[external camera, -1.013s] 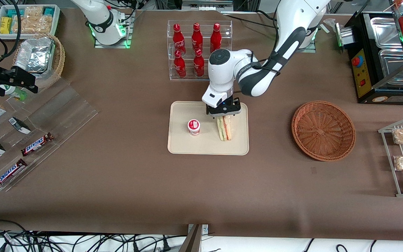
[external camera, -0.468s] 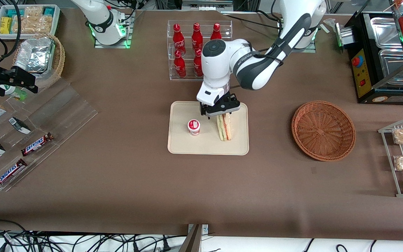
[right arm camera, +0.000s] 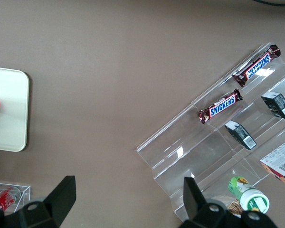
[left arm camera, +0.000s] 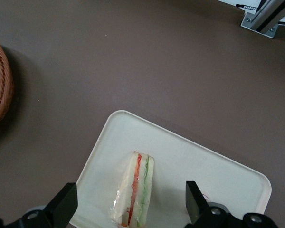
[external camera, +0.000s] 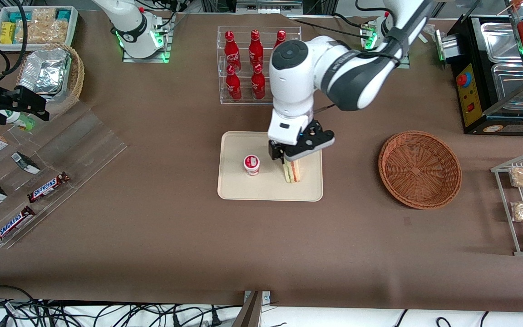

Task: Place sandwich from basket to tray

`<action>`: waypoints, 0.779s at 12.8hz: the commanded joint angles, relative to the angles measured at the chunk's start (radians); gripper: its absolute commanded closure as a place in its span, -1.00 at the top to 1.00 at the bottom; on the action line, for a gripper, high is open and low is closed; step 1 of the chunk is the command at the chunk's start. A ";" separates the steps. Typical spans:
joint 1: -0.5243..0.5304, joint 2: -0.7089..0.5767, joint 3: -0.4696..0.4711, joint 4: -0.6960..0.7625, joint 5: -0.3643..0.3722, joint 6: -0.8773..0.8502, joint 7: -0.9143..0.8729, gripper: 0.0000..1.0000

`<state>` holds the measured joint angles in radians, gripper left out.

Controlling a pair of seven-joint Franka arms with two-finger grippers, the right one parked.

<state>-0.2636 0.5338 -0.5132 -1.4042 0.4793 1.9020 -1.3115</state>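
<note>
Even overhead lighting, frames sharp, no motion blur.
Brown table [external camera: 152, 236] is lit evenly in the front view; short soft shadows are cast just beside the basket [external camera: 419, 169] and the tray [external camera: 270, 190]. The sandwich [left arm camera: 135, 190] is rendered in focus in the left wrist view, a faint shadow thrown beside it. The gripper [left arm camera: 128, 209], raised over the tray, appears dark and slightly soft at close range. Glare is seen on the foil containers [external camera: 46, 70] and clear acrylic shelf [right arm camera: 213, 156]. Green LEDs glow at the arm bases.

The sandwich [external camera: 293, 171] is standing on the tray [external camera: 270, 190] beside a cup [external camera: 251, 164], the gripper [external camera: 298, 150] hovering open above it; the basket [external camera: 419, 169] is sitting toward the working arm's end.
</note>
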 commanded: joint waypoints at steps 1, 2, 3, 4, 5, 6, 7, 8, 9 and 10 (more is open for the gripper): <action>0.091 -0.014 -0.010 0.091 -0.103 -0.113 0.185 1.00; 0.125 -0.021 -0.008 0.105 -0.126 -0.151 0.264 1.00; 0.148 -0.025 -0.001 0.113 -0.157 -0.168 0.352 1.00; 0.152 -0.034 0.013 0.116 -0.183 -0.176 0.412 1.00; 0.149 -0.037 0.056 0.129 -0.198 -0.190 0.434 1.00; 0.149 -0.037 0.088 0.163 -0.220 -0.220 0.458 1.00; 0.150 -0.037 0.110 0.200 -0.253 -0.256 0.534 1.00; 0.146 -0.037 0.154 0.227 -0.280 -0.302 0.602 1.00; 0.141 -0.037 0.217 0.249 -0.312 -0.346 0.657 1.00; 0.141 -0.038 0.264 0.280 -0.347 -0.372 0.732 1.00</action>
<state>-0.1074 0.4996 -0.3369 -1.1877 0.1992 1.5973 -0.7038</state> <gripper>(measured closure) 0.000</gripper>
